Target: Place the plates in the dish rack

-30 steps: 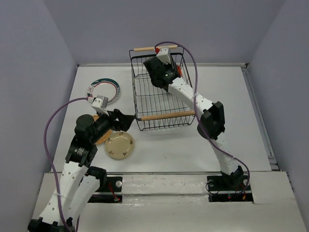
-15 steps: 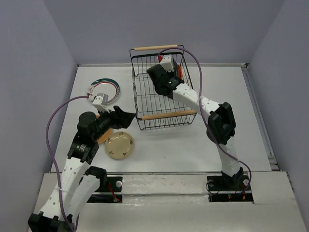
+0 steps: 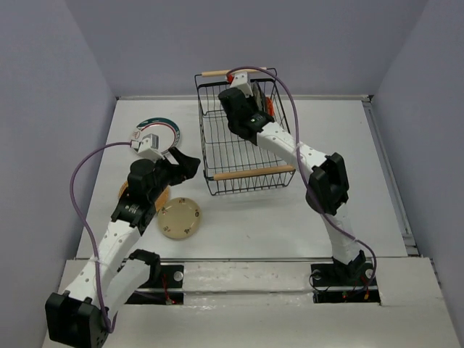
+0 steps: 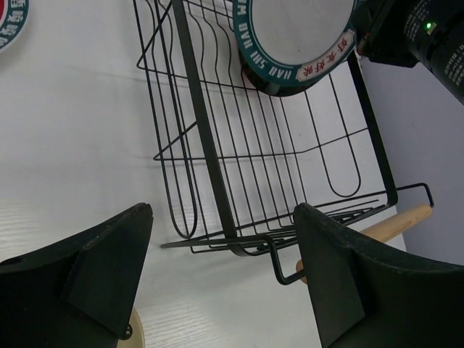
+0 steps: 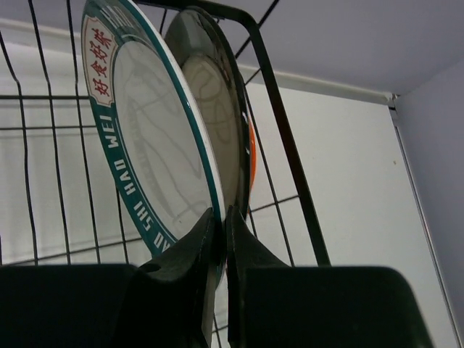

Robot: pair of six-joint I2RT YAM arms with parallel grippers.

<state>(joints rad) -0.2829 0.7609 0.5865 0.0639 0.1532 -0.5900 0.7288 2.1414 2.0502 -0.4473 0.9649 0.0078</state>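
Right wrist view: right gripper [image 5: 220, 217] is clamped on the lower rim of a teal-striped plate [image 5: 156, 138], which stands upright on edge inside the dish rack [image 5: 272, 94], at its far right corner. Just behind it, toward the rack's end wall, stands the black-rimmed plate [image 5: 206, 94], with a sliver of orange plate [image 5: 251, 156] behind that. Top external view: left gripper [image 3: 185, 163] hovers just left of the rack's near wooden handle [image 3: 250, 172], jaws spread wide with nothing between them. The left wrist view agrees, showing the rack and plates past the parted fingers. Second teal-striped plate [image 3: 161, 134] lies flat on the table [image 3: 377, 181] left of the rack. Cream speckled plate [image 3: 180, 218] lies to the rack's near left. Tan-brown plate [image 3: 125, 192] is further left of the rack, partly under the left arm [image 3: 119, 225].
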